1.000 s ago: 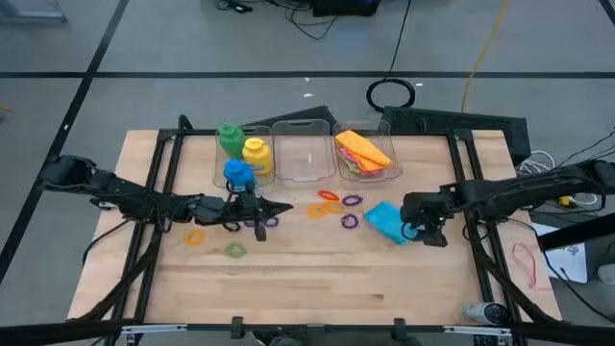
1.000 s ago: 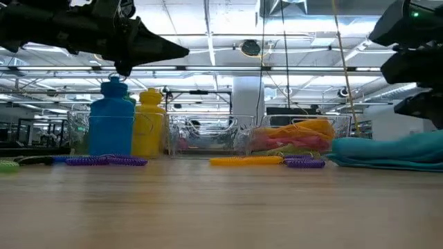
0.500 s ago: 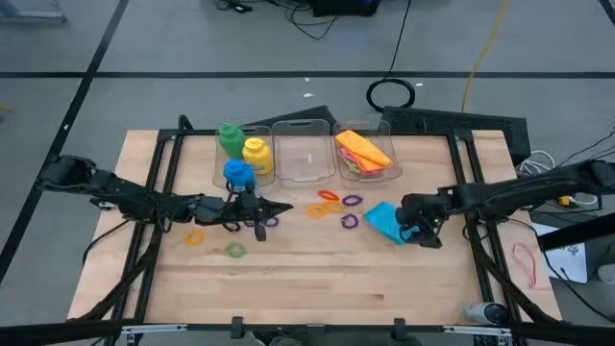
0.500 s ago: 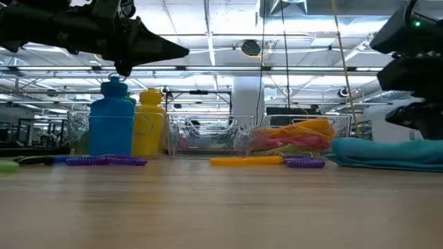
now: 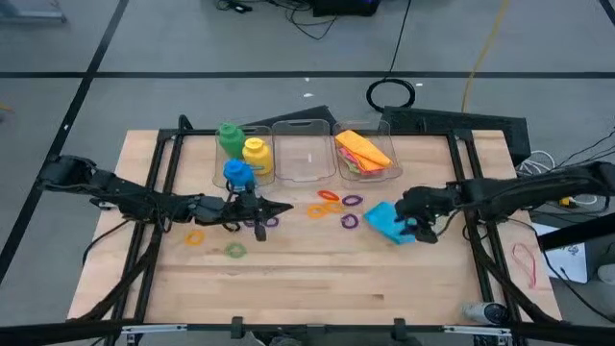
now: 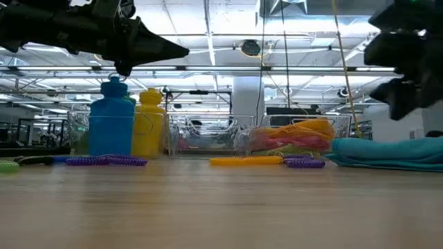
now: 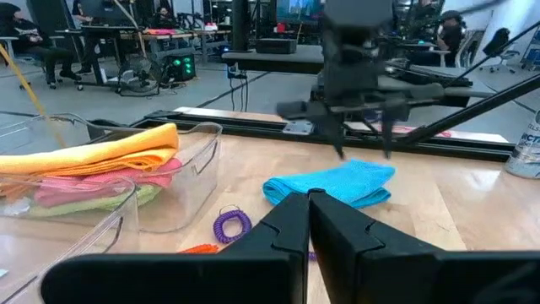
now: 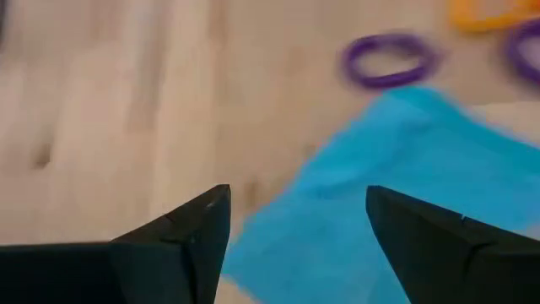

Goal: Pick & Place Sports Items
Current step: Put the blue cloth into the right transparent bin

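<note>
your right gripper (image 5: 415, 228) has slid left over the blue cloth (image 5: 384, 220), fingers spread wide; left gripper (image 5: 261, 215) hasn't budged mid-frame, fingers pressed together.

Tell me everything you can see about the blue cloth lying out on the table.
The blue cloth is a soft, bright turquoise fabric, folded into a flat, roughly rectangular pad. It lies on the bare wooden table, right of the scattered rings and in front of the clear bin that holds the orange, pink and green cloths. It sits at a slant to the table edge. The right pincer is open and poised over its right-hand end; whether it touches the cloth cannot be told.
</note>
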{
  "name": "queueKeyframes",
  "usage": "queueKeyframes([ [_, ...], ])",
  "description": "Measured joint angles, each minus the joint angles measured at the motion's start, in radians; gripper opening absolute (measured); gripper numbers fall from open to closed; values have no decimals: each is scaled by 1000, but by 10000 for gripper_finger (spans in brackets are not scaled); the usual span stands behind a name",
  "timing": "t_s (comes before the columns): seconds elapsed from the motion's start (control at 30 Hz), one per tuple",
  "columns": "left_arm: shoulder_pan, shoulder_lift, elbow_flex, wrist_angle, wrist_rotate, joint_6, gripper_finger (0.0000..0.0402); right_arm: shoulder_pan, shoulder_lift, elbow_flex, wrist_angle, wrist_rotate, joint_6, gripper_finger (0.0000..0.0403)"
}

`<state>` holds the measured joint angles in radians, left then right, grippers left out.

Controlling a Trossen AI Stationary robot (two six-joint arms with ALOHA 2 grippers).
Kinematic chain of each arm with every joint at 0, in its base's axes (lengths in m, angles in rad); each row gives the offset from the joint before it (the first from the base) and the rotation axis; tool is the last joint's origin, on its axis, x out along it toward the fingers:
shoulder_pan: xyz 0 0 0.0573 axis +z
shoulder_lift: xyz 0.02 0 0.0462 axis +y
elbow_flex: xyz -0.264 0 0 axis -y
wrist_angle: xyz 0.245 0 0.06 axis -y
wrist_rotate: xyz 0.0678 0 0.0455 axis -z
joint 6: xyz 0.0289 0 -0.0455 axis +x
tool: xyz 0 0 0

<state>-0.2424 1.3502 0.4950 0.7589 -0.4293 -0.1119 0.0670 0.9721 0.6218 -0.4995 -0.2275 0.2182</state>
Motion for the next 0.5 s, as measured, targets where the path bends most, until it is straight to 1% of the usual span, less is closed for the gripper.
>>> queueKeyframes([
  [0.07, 0, 0, 0, 0, 0, 0, 17, -22, -18, 7, -16, 49, 47, 201],
  [0.2, 0, 0, 0, 0, 0, -1, 17, -103, -20, 8, -93, 44, 108, 206],
  [0.3, 0, 0, 0, 0, 0, -1, 17, -161, 5, -1, -151, 45, 110, 223],
  [0.4, 0, 0, 0, 0, 0, -1, 17, -203, 30, -46, -111, 34, 104, 247],
  [0.5, 0, 0, 0, 0, 0, -2, 17, -240, 53, -106, -17, -41, 84, 272],
])
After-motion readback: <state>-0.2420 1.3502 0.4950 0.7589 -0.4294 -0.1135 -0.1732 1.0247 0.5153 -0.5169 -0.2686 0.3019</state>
